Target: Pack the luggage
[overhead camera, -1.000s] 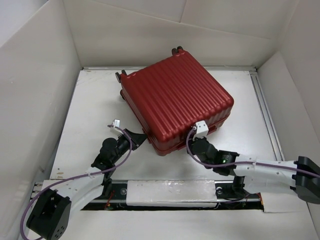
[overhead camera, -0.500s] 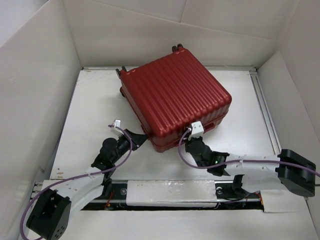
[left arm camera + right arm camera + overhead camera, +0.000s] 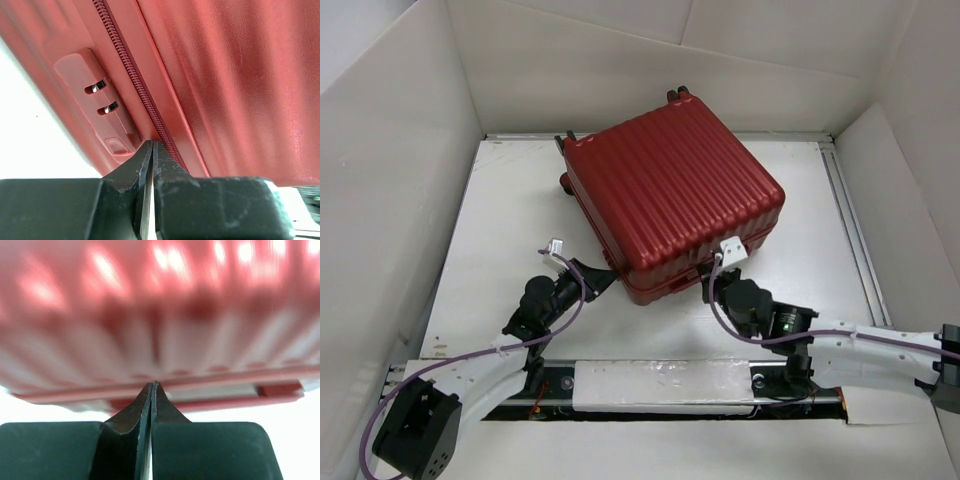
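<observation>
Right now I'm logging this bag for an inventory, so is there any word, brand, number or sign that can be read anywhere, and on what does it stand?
No text can be read anywhere.
The luggage shows only plain red ribs from above.
The lock panel beside the zipper carries no legible mark.
The right wrist view is too blurred to tell.

The top camera is looking down over the whole table [image 3: 510,200] from its near edge. Both wrist cameras are facing the luggage [image 3: 670,195] very closely, sharing its near side with that view.
</observation>
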Motion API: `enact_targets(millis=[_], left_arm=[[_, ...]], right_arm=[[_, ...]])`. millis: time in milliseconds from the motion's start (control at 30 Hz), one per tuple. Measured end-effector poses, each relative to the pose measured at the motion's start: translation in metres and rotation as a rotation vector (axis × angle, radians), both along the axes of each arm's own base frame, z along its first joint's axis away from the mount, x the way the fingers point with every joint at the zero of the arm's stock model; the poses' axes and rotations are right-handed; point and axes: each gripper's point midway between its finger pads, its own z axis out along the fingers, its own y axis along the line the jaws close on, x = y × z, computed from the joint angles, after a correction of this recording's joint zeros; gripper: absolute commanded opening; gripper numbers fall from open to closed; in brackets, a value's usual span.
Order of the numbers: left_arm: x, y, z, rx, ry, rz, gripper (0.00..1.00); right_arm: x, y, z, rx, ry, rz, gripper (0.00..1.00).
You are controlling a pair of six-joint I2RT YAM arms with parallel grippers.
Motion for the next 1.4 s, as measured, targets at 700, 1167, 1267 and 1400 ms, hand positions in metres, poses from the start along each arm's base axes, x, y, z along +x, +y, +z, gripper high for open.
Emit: enact_targets(millis=[700,1167,1267,1400], left_arm=[[-0.001,-0.001,0.004,-0.007,-0.012,-0.007,0.0],[-0.001,-0.001,0.003,-0.007,-0.011,-0.008,0.0],[-0.001,-0.001,0.003,-0.005,-0.012,-0.011,0.0],[-0.001,-0.001,0.003,-0.002,-0.014,-0.013,0.0]], right_arm=[[-0.023,0.015,-0.008,0.101,0.133,0.078,0.46],[0.002,0.006,-0.058,-0.109,0.18,-0.058,0.36],[0.009,0.007,-0.052,-0.094,0.152,-0.079,0.33],[0.019,0.006,-0.051,-0.096,0.125,-0.102,0.0]])
